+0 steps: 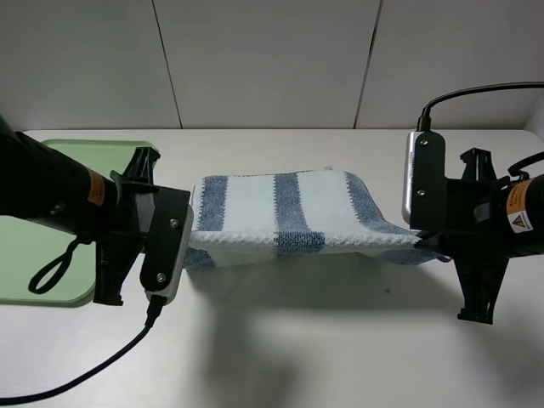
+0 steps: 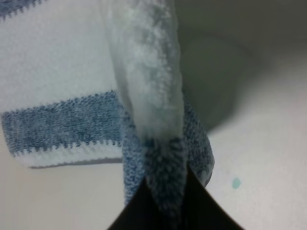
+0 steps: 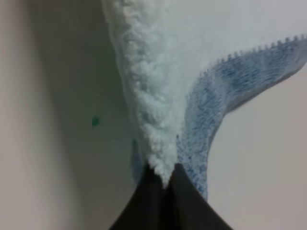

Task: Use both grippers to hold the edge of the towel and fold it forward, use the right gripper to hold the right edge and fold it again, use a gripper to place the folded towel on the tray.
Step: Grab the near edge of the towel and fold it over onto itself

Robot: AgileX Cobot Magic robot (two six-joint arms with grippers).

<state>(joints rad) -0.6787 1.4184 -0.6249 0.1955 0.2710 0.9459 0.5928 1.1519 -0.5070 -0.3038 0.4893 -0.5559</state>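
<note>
- The terry-cloth towel (image 1: pixel 280 217) with broad dusty-blue and white stripes hung stretched between the two arms, just beside the tray's right side and not on it.
- The large, flat, light-green plastic tray (image 1: pixel 38 263) with its low rim lay on the pale table (image 1: pixel 323 348), and the left arm crossed above the tray's right part.
- The black left gripper (image 1: pixel 189 246), with a white finger plate and an orange label band, sat between the tray and the towel, pinched shut on the towel end nearest the tray.
- In the left wrist view, the left gripper (image 2: pixel 165 203) had its dark jaws pressed together on a bunched fold of blue and white cloth (no gap showed between them).
- The matching black right gripper (image 1: pixel 422 244) was well apart from the tray, at the towel end farthest from it, and was likewise clamped on the cloth.
- In the right wrist view, the right gripper (image 3: pixel 164 184) had its jaws meeting on a white, fluffy ridge with a blue stripe beside it.
- The towel's zigzag-stitched hem (image 1: pixel 340 242) ran between both grips, raised off the table, with a shadow beneath.
- A tiny teal speck (image 2: pixel 235 183) marked the table in front of the towel, toward its right end.
</note>
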